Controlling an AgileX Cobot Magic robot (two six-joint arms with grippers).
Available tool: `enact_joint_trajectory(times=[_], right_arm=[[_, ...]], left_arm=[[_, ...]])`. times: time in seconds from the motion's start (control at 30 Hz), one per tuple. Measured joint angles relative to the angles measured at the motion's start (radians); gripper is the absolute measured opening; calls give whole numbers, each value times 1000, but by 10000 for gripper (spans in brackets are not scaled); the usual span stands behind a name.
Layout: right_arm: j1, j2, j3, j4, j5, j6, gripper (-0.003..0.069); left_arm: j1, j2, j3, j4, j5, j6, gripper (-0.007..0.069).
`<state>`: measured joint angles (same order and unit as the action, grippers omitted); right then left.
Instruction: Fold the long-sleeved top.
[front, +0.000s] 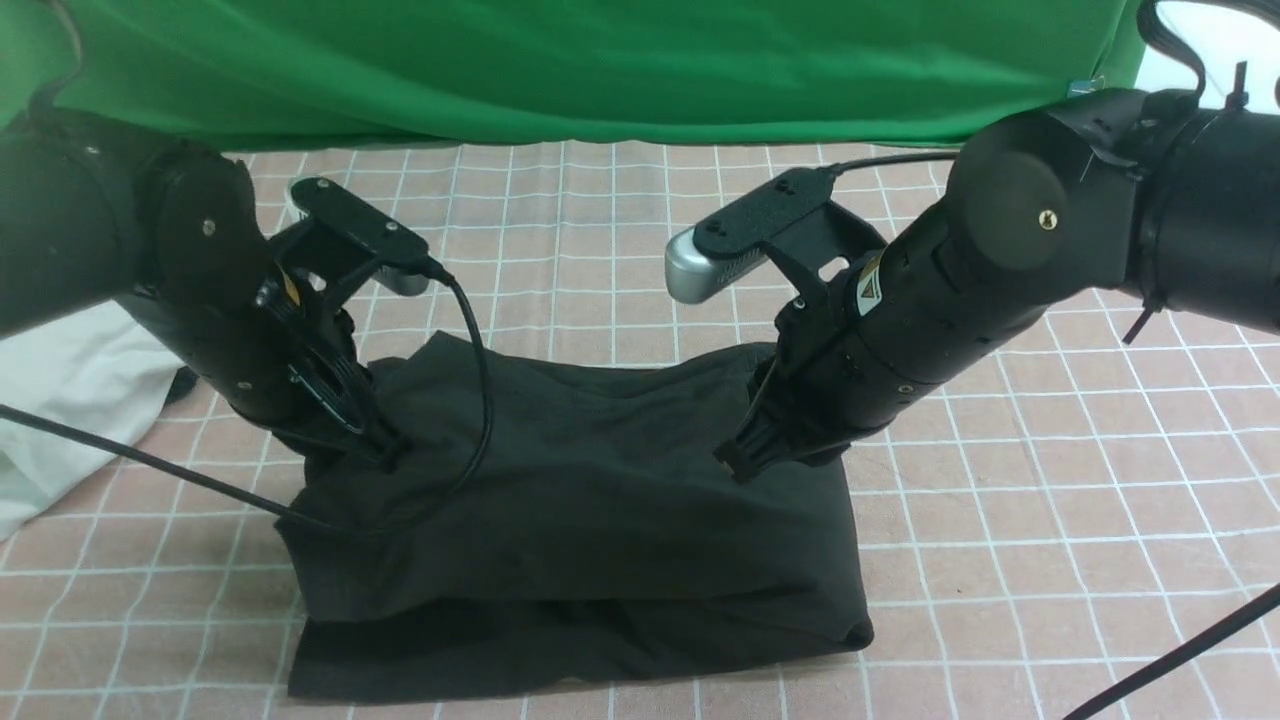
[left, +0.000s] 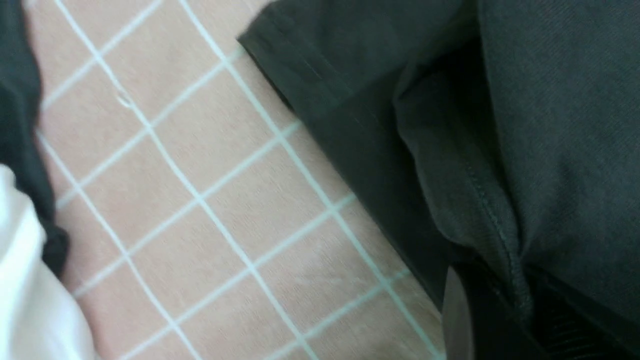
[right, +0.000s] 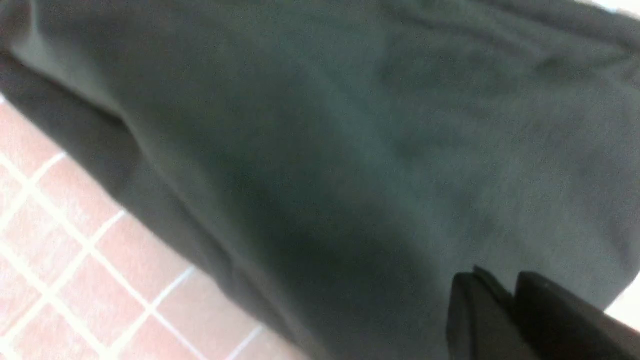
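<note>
The long-sleeved top (front: 600, 500) is a big black cloth, doubled over, its lower layers lying on the checked table near the front edge. Its upper layer is raised at the left side. My left gripper (front: 385, 455) is shut on the top's left part; in the left wrist view a stitched hem (left: 492, 220) runs between the jaws of the left gripper (left: 520, 305). My right gripper (front: 738, 462) hovers empty over the top's right part. In the right wrist view, the right gripper (right: 505, 290) has its jaws almost together over the top (right: 325, 150).
A white cloth bundle (front: 70, 400) lies at the left by my left arm, and shows as the white cloth (left: 20, 280) in the left wrist view. A green backdrop (front: 600, 60) closes the far side. A black cable (front: 1170, 660) crosses the pink checked table cover (front: 1050, 500) at the front right.
</note>
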<state>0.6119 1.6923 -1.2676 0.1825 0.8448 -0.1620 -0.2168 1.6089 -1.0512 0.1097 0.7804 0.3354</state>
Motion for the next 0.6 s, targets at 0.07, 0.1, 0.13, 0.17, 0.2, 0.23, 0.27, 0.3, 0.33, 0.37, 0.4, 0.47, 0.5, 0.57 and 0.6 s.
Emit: enact_joint_trajectory(times=[0.07,0.1,0.13,0.17,0.2,0.23,0.27,0.3,0.33,0.37,0.4,0.47,0.5,0.57,0.6], right_arm=[[0,0,0,0,21,4,129],[0,0,0,0,35,12,131],[2,0,0,0,43,19,132],[3,0,0,0,48,29,133],[6,0,0,0,49,34,134],[15,0,6,5,48,42,135],[23,0,12,9,45,43,136],[32,-1,28,19,32,46,136],[38,-1,46,29,17,47,136],[40,-1,50,30,17,47,136],[46,-1,92,41,-14,55,136],[49,-1,132,45,-31,63,136],[49,-1,161,46,-40,64,136],[49,-1,195,46,-48,65,136],[49,-1,220,47,-59,65,136]], left_arm=[[7,26,0,2,-13,1,61],[12,43,0,3,-16,1,77],[17,60,0,3,-17,1,91],[22,74,0,3,-19,1,109],[25,84,0,3,-19,1,127],[33,104,0,3,-18,-2,177],[38,113,0,2,-17,-10,220],[44,122,0,-1,-8,-25,267],[49,124,0,-2,3,-41,315],[50,124,0,-2,5,-50,335],[52,117,0,-2,25,-81,408],[52,89,0,-3,39,-102,479],[52,63,0,-6,41,-106,500],[52,9,0,-29,35,-106,509],[48,-38,0,-52,21,-106,501]])
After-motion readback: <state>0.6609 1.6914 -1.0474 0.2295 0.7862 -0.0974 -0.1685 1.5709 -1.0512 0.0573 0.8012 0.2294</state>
